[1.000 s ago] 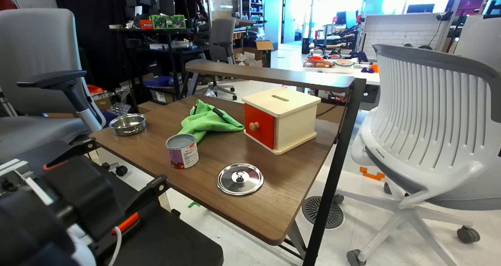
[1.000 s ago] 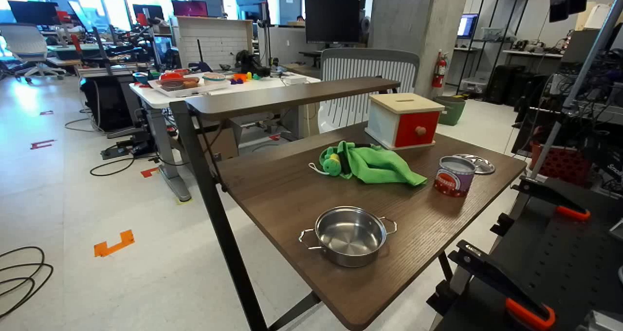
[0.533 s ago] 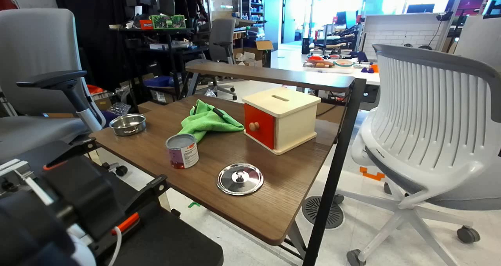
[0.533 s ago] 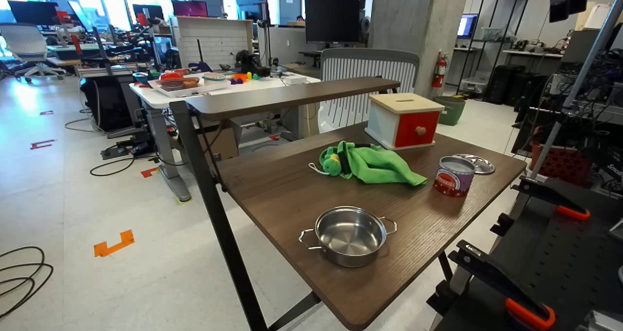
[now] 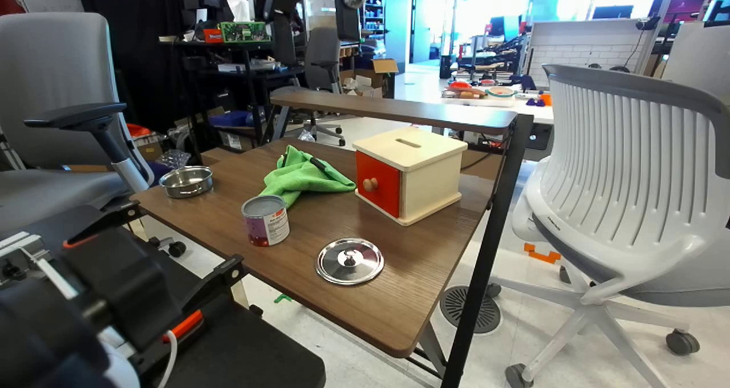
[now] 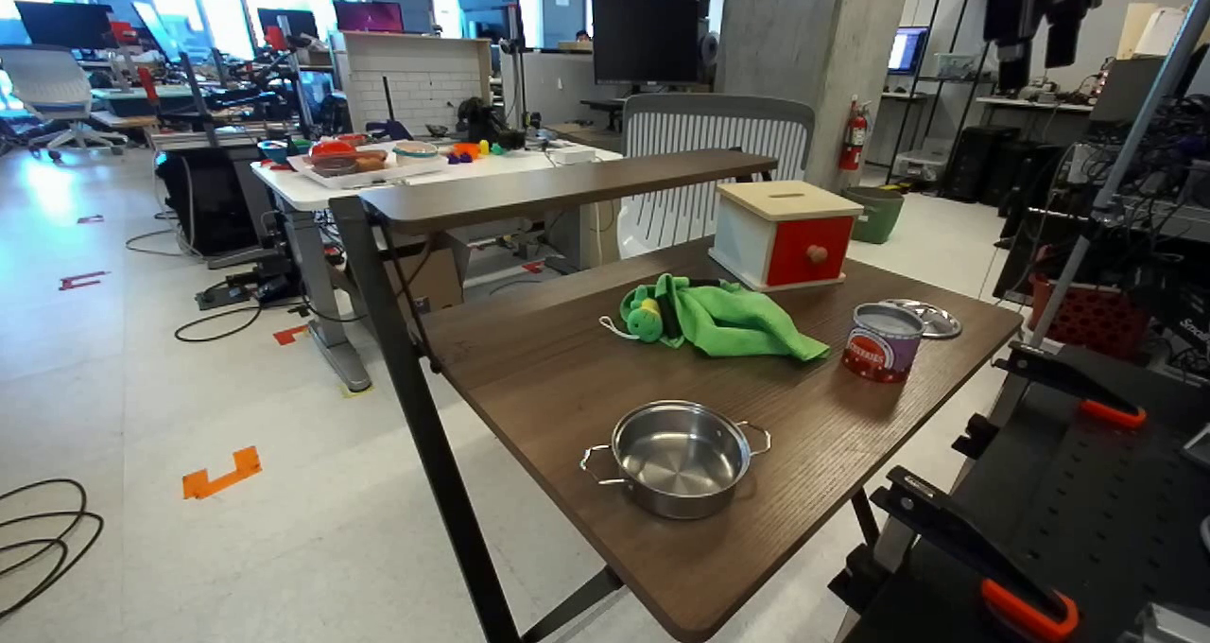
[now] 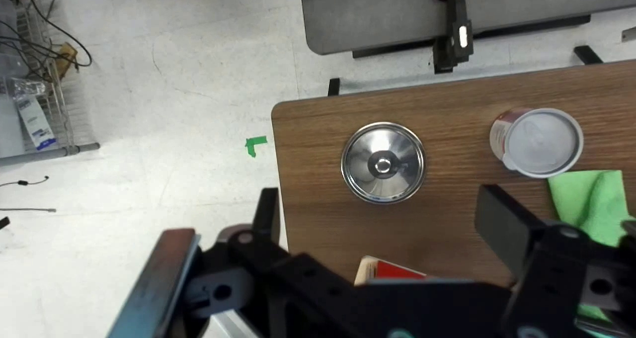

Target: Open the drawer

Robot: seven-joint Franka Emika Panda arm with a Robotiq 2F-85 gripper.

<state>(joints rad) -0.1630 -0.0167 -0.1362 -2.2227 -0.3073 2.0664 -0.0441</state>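
The drawer's red front sits flush in the light wooden box, shut, with a round wooden knob on it. The red front and knob also show in an exterior view. In the wrist view only a sliver of the red front and a box corner show; the gripper hides the rest. My gripper is wide open with nothing between its fingers. It is high above the table, apart from the box. In both exterior views only parts of the arm or gripper show at the top.
A green cloth lies beside the box. A can, a metal lid and a metal pot stand on the brown table. A raised shelf runs along behind the box. Clamps line the black bench.
Dark parts of the arm or gripper have come lower into the top of both exterior views within the last half second. The box, drawer and other objects have not moved.
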